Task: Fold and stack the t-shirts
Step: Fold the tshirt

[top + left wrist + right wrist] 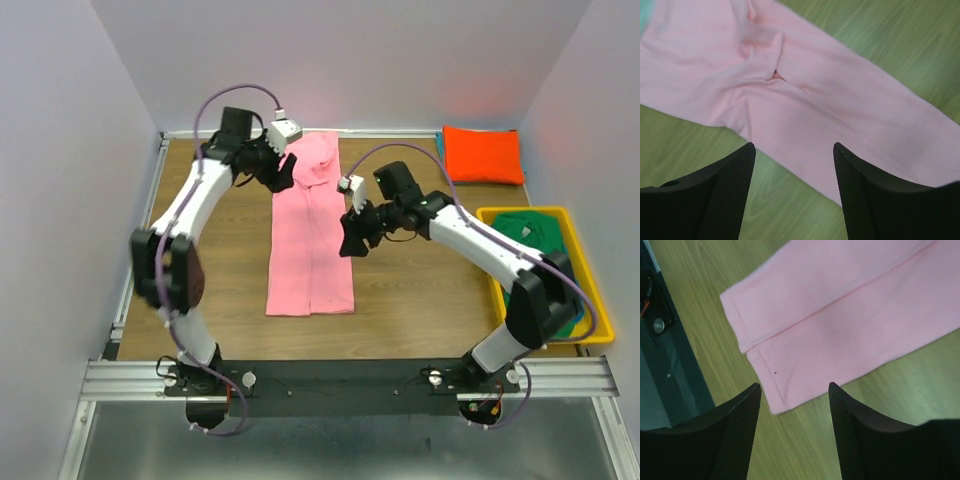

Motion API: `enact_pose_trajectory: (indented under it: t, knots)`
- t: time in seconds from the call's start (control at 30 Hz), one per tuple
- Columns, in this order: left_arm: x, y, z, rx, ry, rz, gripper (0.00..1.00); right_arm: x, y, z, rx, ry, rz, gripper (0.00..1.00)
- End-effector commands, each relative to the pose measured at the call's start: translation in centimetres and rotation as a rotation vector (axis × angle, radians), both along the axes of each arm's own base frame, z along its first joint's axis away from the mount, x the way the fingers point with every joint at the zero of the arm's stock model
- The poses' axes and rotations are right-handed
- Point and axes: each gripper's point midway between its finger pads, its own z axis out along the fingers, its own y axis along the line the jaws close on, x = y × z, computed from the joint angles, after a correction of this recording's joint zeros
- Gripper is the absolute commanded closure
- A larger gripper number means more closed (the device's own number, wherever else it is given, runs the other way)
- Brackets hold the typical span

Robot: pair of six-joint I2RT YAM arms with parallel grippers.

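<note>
The pink t-shirt (pixel 310 235) lies folded into a long narrow strip down the middle of the table. My left gripper (pixel 283 172) is open and empty above the strip's far left edge; its view shows the pink cloth (pixel 805 100) ahead of the fingers. My right gripper (pixel 352 238) is open and empty at the strip's right edge, about halfway down; its view shows the strip's near hem (pixel 840 320). A folded orange t-shirt (pixel 484 154) lies at the far right. A green t-shirt (pixel 537 238) lies in the yellow bin (pixel 490 262). Blue cloth is visible beneath the orange t-shirt and beside the green one.
The yellow bin stands at the table's right edge beside my right arm. The metal rail (pixel 350 375) with both arm bases runs along the near edge. White walls close the table on three sides.
</note>
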Motion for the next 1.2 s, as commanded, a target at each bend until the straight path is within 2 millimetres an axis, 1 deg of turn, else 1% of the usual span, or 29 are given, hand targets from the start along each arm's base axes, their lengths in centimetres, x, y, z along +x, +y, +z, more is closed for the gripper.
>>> enact_pose_trajectory:
  t: [0.0,0.03,0.1,0.13,0.17,0.23,0.27,0.3,0.33,0.37,0.4,0.43,0.47,0.5,0.57,0.6,0.63,0.67,0.73,0.77,0.83,0.9,1.03,1.07,1.17]
  knots:
    - [-5.8,-0.1,6.5,-0.043,-0.261,-0.185,0.28,0.7,-2.3,1.0,-0.115,-0.151,0.043,0.35]
    - [-8.6,0.7,5.8,-0.036,-0.284,-0.203,0.28,0.2,-2.7,0.5,-0.156,-0.166,0.073,0.35]
    - [-11.2,1.5,4.9,0.008,-0.356,-0.259,0.27,-0.6,-2.9,0.0,-0.191,-0.181,0.114,0.37]
    - [-14.1,2.0,3.7,0.018,-0.37,-0.289,0.25,-2.1,-2.5,-0.5,-0.212,-0.186,0.167,0.38]
    - [-15.6,2.0,3.1,0.017,-0.384,-0.323,0.25,-2.7,-2.4,-0.8,-0.228,-0.193,0.183,0.39]
    - [-18.0,2.3,1.7,0.06,-0.451,-0.428,0.25,-4.4,-1.9,-1.7,-0.242,-0.193,0.232,0.4]
    - [-20.8,2.5,-0.3,0.076,-0.432,-0.494,0.25,-6.2,-1.6,-3.0,-0.264,-0.18,0.274,0.42]
    - [-21.8,2.7,-1.3,0.099,-0.438,-0.536,0.26,-7.0,-1.4,-3.8,-0.28,-0.185,0.295,0.43]
    - [-23.6,2.9,-3.3,0.144,-0.435,-0.6,0.27,-7.8,-0.4,-4.1,-0.275,-0.227,0.33,0.44]
    - [-24.5,2.9,-4.3,0.161,-0.427,-0.636,0.27,-8.3,-1.1,-5.6,-0.315,-0.236,0.337,0.45]
    - [-25.4,3.0,-5.2,0.179,-0.421,-0.676,0.28,-8.2,-0.4,-5.8,-0.301,-0.273,0.343,0.45]
    - [-26.9,2.8,-6.7,0.214,-0.415,-0.751,0.29,-8.4,-0.4,-6.6,-0.315,-0.288,0.359,0.46]
    - [-27.2,2.8,-7.2,0.229,-0.416,-0.769,0.3,-8.7,-0.7,-7.5,-0.328,-0.287,0.37,0.47]
    - [-27.1,2.5,-7.1,0.232,-0.431,-0.768,0.31,-8.4,-0.5,-8.0,-0.329,-0.303,0.373,0.48]
    - [-27.2,2.4,-7.4,0.246,-0.43,-0.793,0.31,-8.6,-0.6,-9.2,-0.35,-0.309,0.401,0.5]
    - [-27.5,2.0,-7.7,0.257,-0.426,-0.825,0.31,-8.7,-0.6,-9.5,-0.353,-0.311,0.408,0.5]
    - [-27.6,2.0,-8.2,0.276,-0.41,-0.842,0.32,-8.7,-0.4,-9.8,-0.347,-0.321,0.412,0.5]
    - [-27.7,2.5,-9.5,0.325,-0.38,-0.878,0.32,-8.7,-0.3,-10.0,-0.348,-0.333,0.422,0.5]
    - [-28.4,2.9,-10.8,0.364,-0.35,-0.929,0.33,-8.6,-0.1,-10.4,-0.35,-0.346,0.43,0.51]
    - [-28.4,3.2,-11.2,0.392,-0.35,-0.936,0.33,-8.6,-0.1,-10.6,-0.355,-0.35,0.438,0.51]
    - [-28.7,3.2,-11.6,0.424,-0.379,-0.996,0.33,-8.5,0.0,-10.8,-0.356,-0.359,0.445,0.51]
    - [-28.8,3.6,-12.2,0.475,-0.385,-1.026,0.33,-9.0,0.0,-11.1,-0.354,-0.362,0.463,0.51]
    - [-29.1,4.0,-13.3,0.531,-0.355,-1.088,0.34,-9.8,0.2,-11.9,-0.361,-0.375,0.502,0.52]
    - [-29.1,4.1,-13.4,0.543,-0.353,-1.105,0.34,-10.1,0.0,-12.4,-0.373,-0.368,0.516,0.52]
    - [-29.4,4.0,-13.9,0.569,-0.338,-1.143,0.37,-10.2,-0.2,-13.1,-0.381,-0.364,0.53,0.52]
